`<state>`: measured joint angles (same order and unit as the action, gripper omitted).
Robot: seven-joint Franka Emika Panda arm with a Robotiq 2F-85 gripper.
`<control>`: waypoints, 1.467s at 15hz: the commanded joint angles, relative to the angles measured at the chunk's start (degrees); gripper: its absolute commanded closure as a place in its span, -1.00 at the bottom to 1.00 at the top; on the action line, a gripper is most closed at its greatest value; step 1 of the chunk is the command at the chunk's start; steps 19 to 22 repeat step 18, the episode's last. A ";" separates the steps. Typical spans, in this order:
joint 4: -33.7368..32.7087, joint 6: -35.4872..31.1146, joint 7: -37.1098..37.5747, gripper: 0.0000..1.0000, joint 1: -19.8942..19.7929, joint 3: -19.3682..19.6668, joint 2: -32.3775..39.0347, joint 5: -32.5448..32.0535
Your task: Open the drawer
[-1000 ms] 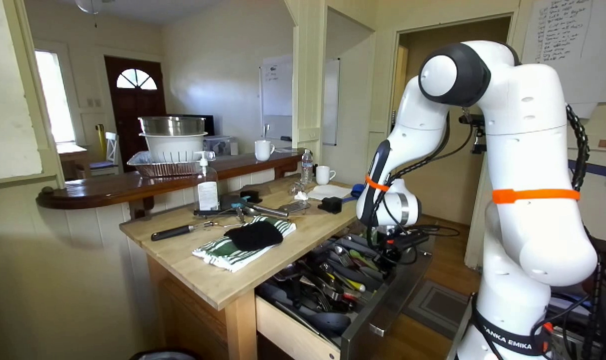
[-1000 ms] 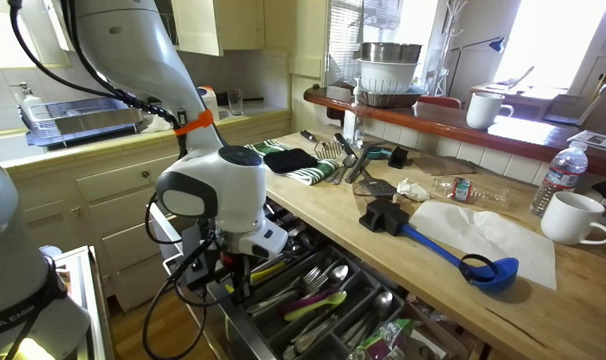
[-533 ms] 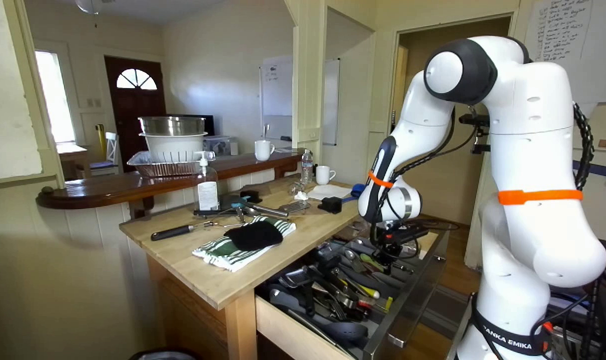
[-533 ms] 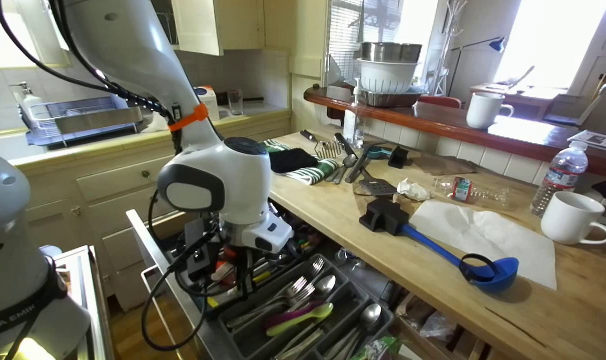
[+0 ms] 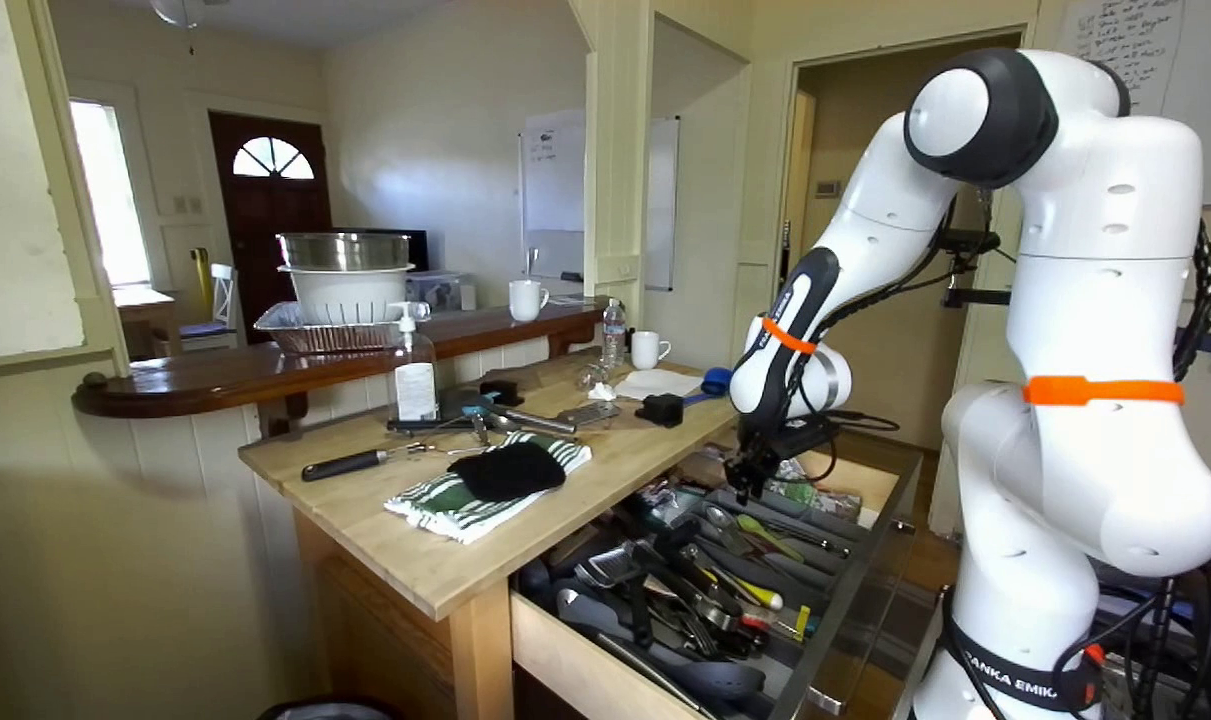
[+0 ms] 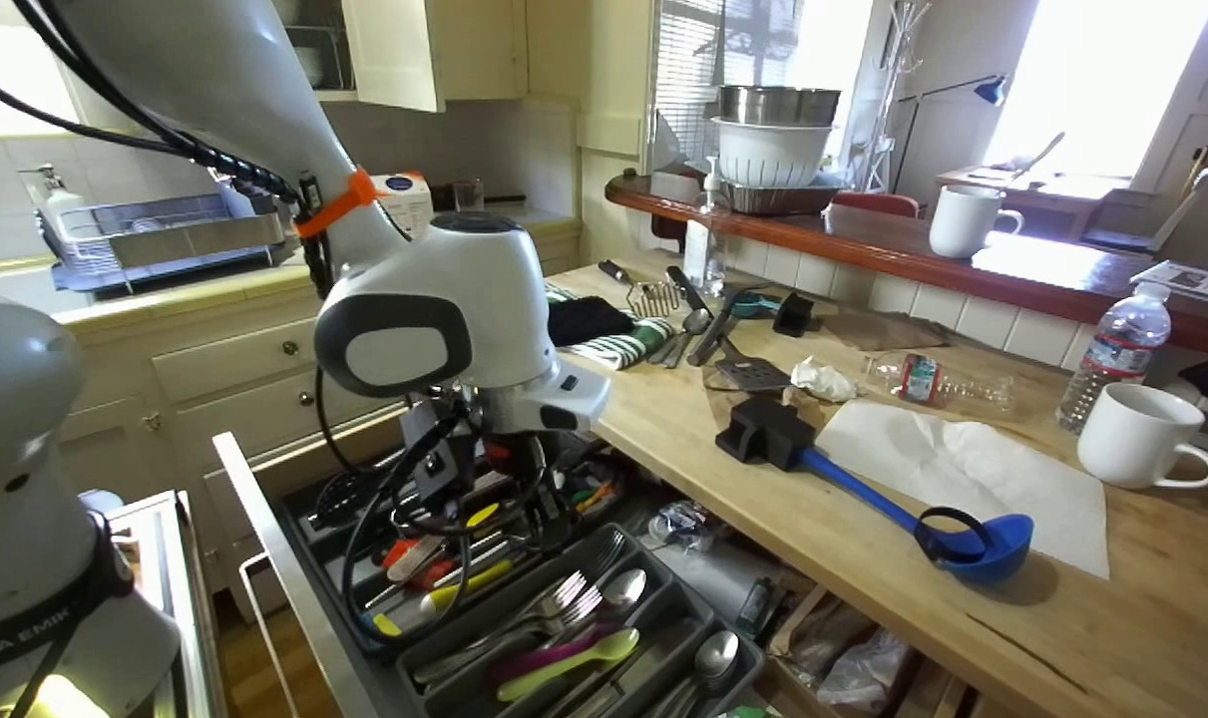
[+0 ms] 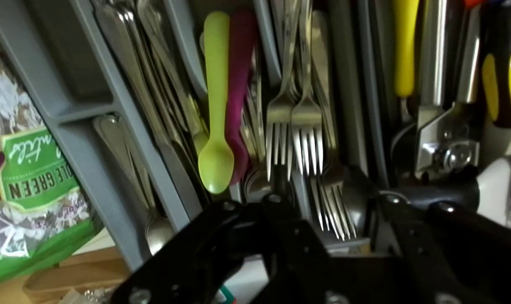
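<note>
The drawer stands pulled out under the countertop, its pale side (image 5: 585,655) and dark front (image 5: 858,590) showing; its front rim (image 6: 284,568) also shows in an exterior view. Inside lie a grey cutlery tray (image 7: 76,139), forks (image 7: 299,126), a lime spoon (image 7: 216,156) and several other utensils. My gripper (image 7: 318,177) is open and empty, with its fingers apart over the forks. In both exterior views the gripper (image 5: 747,490) (image 6: 546,529) hangs above the utensils, behind the drawer front and apart from it.
The wooden countertop (image 6: 683,454) has its edge close beside the gripper. On it lie a striped towel with a black cloth (image 5: 510,470), a blue ladle (image 6: 863,494) and a white mug (image 6: 1137,439). A bag of lentils (image 7: 40,177) lies in the drawer.
The drawer has slid further out from under the countertop, with more utensils uncovered. The gripper was low behind the drawer front; it has since risen and is apart from the front.
</note>
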<state>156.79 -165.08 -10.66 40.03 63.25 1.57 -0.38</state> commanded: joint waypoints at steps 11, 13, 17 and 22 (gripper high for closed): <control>1.62 32.98 7.40 -0.99 -33.47 -39.49 -34.41 7.28; 1.13 39.55 10.79 -1.00 -39.27 -45.73 -40.66 8.80; -0.63 40.97 8.58 -1.00 -42.64 -48.81 -41.19 10.46; -0.42 41.55 8.77 -1.00 -43.04 -48.80 -42.74 10.44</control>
